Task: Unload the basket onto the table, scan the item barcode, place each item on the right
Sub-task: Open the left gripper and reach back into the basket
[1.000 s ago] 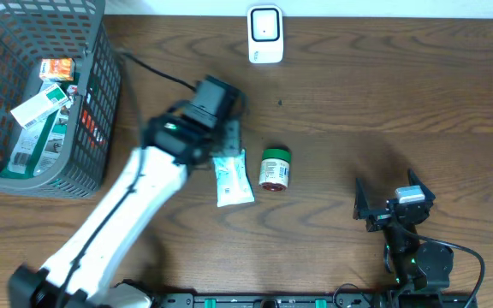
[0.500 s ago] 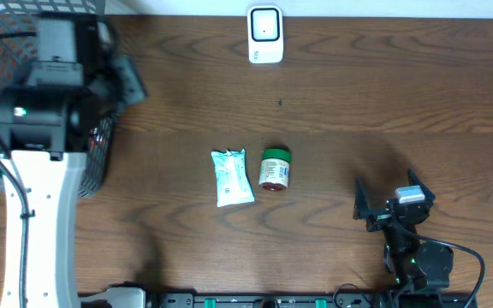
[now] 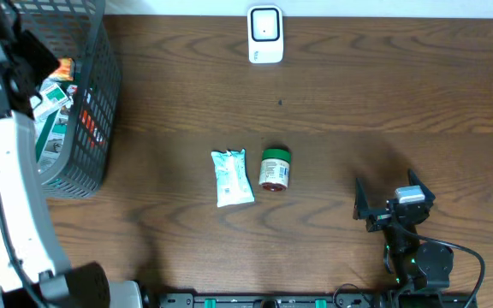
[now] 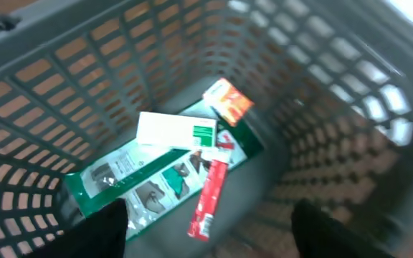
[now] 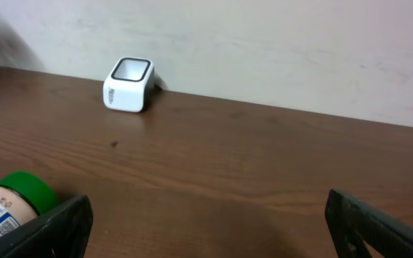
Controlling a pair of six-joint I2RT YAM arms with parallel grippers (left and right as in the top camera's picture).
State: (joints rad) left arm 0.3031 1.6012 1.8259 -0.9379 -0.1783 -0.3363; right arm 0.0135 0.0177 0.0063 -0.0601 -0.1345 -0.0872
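While the left arm reaches over the grey basket (image 3: 101, 103) at the desk's (image 3: 383, 94) far left corner, its left hand (image 4: 208, 218) hangs above the basket's inside, fingers (image 4: 110, 228) spread well apart and nothing between them. The wrist view is blurred, but the fingers appear clear of everything below. On the basket floor lie a flat green package (image 4: 145, 183), a white box (image 4: 176, 130) with a green end resting across it, a small orange carton (image 4: 228, 102) near the far wall, and a red stick pack (image 4: 208, 199) lying slantwise over the green package.

Out on the open desk, well apart from the basket, a white and blue pouch (image 3: 232, 177) lies flat, and just beside it a small jar with a green lid (image 3: 275, 168) lies on its side, a barcode label showing in the right wrist view. The white scanner (image 3: 264, 34) stands at the far edge, well beyond both.

The right hand (image 3: 389, 198) sits low at the near right of the desk, its fingers (image 5: 49, 228) spread wide and empty, pointing toward the scanner.
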